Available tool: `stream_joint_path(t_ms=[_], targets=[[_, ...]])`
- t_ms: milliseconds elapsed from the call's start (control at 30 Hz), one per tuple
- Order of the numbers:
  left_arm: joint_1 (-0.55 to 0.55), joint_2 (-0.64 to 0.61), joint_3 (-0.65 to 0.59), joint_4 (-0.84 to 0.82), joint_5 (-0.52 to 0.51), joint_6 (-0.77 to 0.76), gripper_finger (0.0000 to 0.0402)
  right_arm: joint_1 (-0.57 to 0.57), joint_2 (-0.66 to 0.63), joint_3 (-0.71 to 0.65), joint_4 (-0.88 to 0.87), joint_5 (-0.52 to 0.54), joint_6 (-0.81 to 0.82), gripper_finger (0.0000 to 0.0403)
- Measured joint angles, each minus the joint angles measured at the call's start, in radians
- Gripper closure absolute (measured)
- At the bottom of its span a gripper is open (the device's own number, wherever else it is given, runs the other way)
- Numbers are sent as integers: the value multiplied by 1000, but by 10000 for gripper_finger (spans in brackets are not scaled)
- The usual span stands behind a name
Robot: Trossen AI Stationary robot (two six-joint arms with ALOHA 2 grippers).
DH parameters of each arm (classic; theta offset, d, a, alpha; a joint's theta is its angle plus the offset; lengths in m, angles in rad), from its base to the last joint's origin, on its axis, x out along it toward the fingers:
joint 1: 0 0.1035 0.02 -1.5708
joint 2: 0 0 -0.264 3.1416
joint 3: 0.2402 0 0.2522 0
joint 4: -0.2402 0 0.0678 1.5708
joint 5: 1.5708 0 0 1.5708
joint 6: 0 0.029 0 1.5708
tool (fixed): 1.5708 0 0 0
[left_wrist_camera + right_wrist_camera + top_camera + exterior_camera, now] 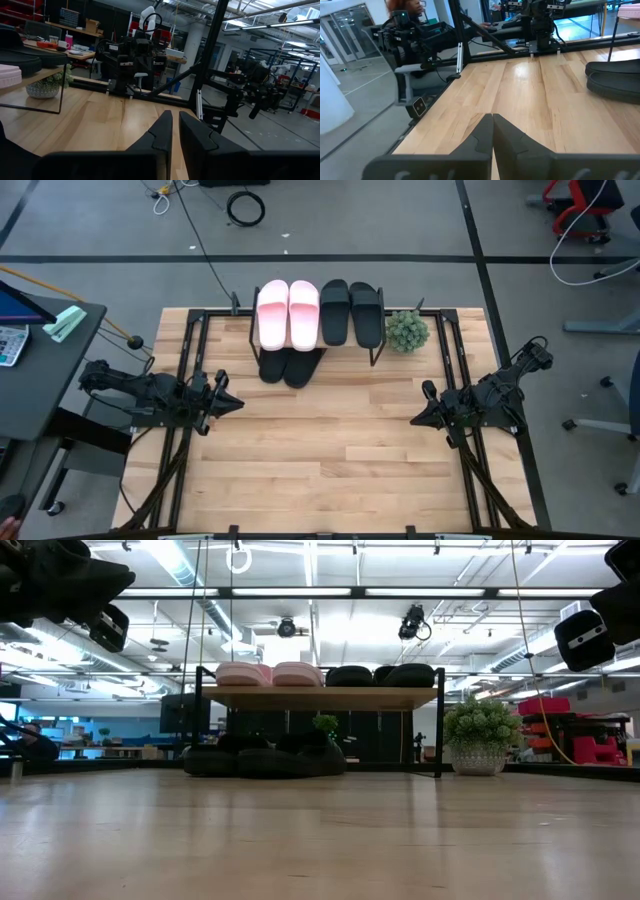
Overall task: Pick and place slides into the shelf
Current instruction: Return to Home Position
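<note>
The shelf (320, 697) stands at the table's far edge, in the middle. On its top board lie two pale pink slides (288, 312) and, to their right, two black slides (352, 312), side by side. Two more black slides (290, 366) rest on their soles on the table under the shelf's left half (262, 760). My left gripper (238, 403) is shut and hovers over the table's left side, clear of everything. My right gripper (414, 418) is shut and hovers over the right side. In the right wrist view the lower black slides (615, 80) show far off.
A small potted plant (406, 332) stands on the table just right of the shelf (480, 735). The wide wooden table (330, 450) lies bare between the two grippers and toward the near edge. A person shows beyond the table in the right wrist view.
</note>
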Motion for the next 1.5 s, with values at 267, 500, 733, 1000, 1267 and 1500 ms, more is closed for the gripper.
stream_joint_path(t_ms=[267, 500, 733, 1000, 1267, 1500], targets=[[0, 0, 0, 0, 0, 0, 373, 0, 0, 0, 0, 0, 0, 389], [0, 0, 0, 0, 0, 0, 374, 0, 0, 0, 0, 0, 0, 389], [0, 0, 0, 0, 0, -1, 364, 0, 0, 0, 0, 0, 0, 389], [0, 0, 0, 0, 0, -1, 370, 0, 0, 0, 0, 0, 0, 389], [0, 0, 0, 0, 0, -1, 376, 0, 0, 0, 0, 0, 0, 389], [0, 0, 0, 0, 0, -1, 365, 0, 0, 0, 0, 0, 0, 389]])
